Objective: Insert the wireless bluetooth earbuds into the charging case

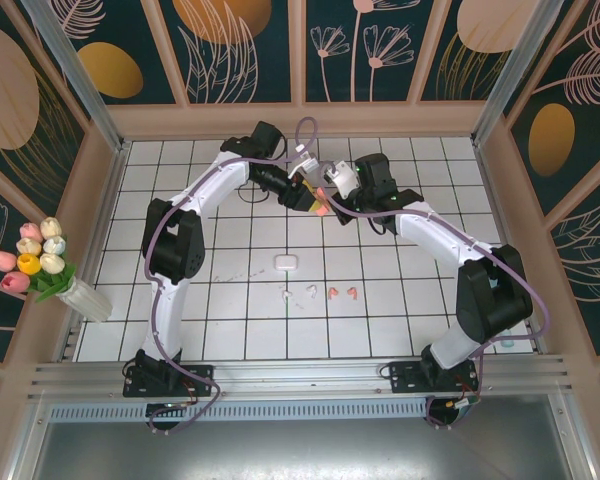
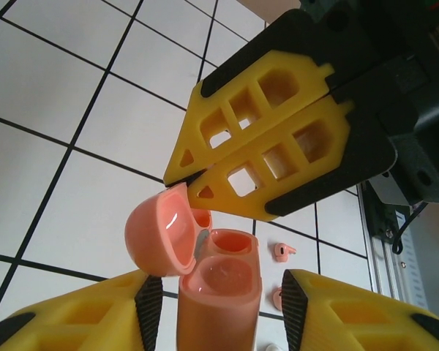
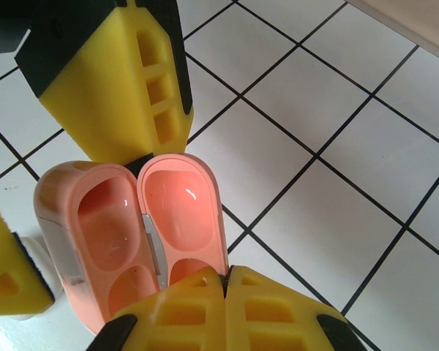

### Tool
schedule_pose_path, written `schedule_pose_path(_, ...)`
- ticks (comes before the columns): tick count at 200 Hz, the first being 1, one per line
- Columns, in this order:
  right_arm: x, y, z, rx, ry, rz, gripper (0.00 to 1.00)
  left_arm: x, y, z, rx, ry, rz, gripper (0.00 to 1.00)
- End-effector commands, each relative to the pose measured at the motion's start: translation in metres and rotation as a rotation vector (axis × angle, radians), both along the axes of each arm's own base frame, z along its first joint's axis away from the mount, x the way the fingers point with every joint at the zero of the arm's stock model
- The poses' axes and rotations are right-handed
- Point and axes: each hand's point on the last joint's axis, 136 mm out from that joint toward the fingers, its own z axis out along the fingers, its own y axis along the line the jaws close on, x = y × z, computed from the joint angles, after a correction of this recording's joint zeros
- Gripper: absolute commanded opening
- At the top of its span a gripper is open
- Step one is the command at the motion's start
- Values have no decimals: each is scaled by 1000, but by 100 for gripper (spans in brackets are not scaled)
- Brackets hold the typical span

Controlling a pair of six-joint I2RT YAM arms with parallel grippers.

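Nearest the arm bases, we see four earbuds lying in a loose row on the tiled table (image 1: 180,300). The two white earbuds (image 1: 286,295) are on the left and the two salmon-pink earbuds (image 1: 351,292) on the right, each apart from its neighbour. Just beyond the white pair, a closed white case (image 1: 285,262) rests flat on a tile.

Farther back, we find both arms meeting above the table. The left gripper (image 2: 219,300) is closing on the body of the salmon-pink charging case (image 2: 223,278) between its yellow fingers (image 2: 329,311), one on each side, but does not hold it yet. The case's lid (image 3: 183,205) is hinged open beside the body. The right gripper (image 3: 227,281) has its fingers pressed together, and their tips touch the rim of the lid. The rim is pinched between them.
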Motion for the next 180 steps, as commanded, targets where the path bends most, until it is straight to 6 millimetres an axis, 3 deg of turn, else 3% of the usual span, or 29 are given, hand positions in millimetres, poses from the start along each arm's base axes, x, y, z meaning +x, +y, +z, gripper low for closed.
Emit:
schedule_pose_path(1,2,3,6,-10,-16,11,0,-7,-4,8,-31,1,-40,47)
schedule_pose_path(101,3,6,8,4,-19,13,0,-13,-7,-3,-26,25,-59,39)
schedule_pose_path(180,4,6,7,8,-18,10,0,-14,-9,-5,-34,34,-66,24)
